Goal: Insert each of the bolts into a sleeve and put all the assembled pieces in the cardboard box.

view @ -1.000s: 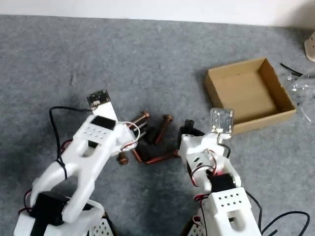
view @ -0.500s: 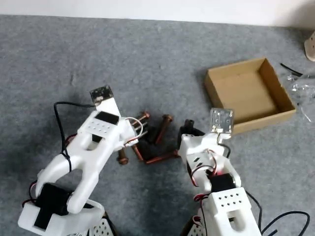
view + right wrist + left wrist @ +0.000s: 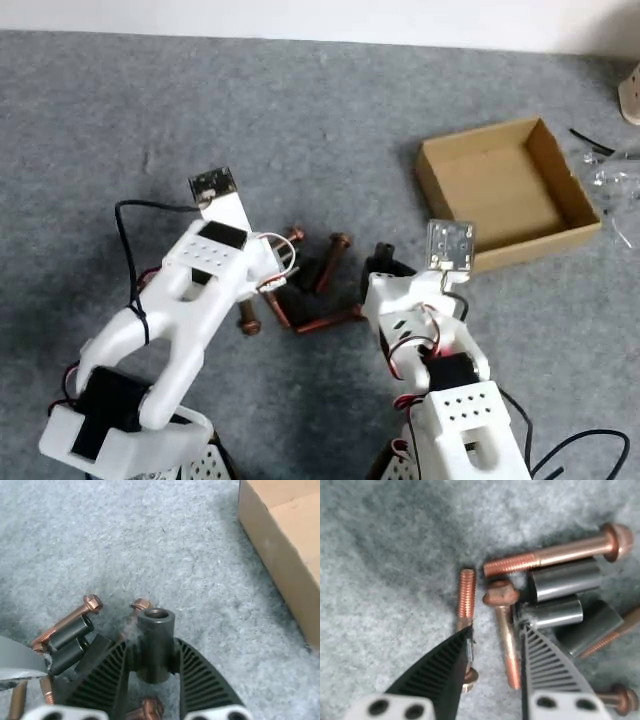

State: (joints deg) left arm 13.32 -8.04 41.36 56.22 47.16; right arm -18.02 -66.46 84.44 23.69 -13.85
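**Meanwhile, the left arm closed in on a bolt**

Already one sleeve (image 3: pixel 155 640) stood upright with its bore facing up, clamped between the right fingers (image 3: pixel 200 675) near the pile (image 3: pixel 310 290) at the middle of the desk (image 3: pixel 300 120). That arm had not stirred over the last second.

The left fingers (image 3: pixel 445 665) were partly open and held nothing. One bolt (image 3: pixel 506 645) lay lengthwise in the gap between them, its head pointing away from the arm. A second bolt (image 3: pixel 466 600) lay just beside one fingertip, and two loose sleeves (image 3: pixel 565 580) lay side by side near the other.

In the high view the left arm had pushed a little further forward over the pile during that second. We read this as the last lining-up before a grasp.

We judged that no bolt was yet in a sleeve. The cardboard box (image 3: pixel 530 248) sat empty, well apart from the pile. The crowding worried us, because closing could catch the neighbouring bolt or nudge a sleeve.
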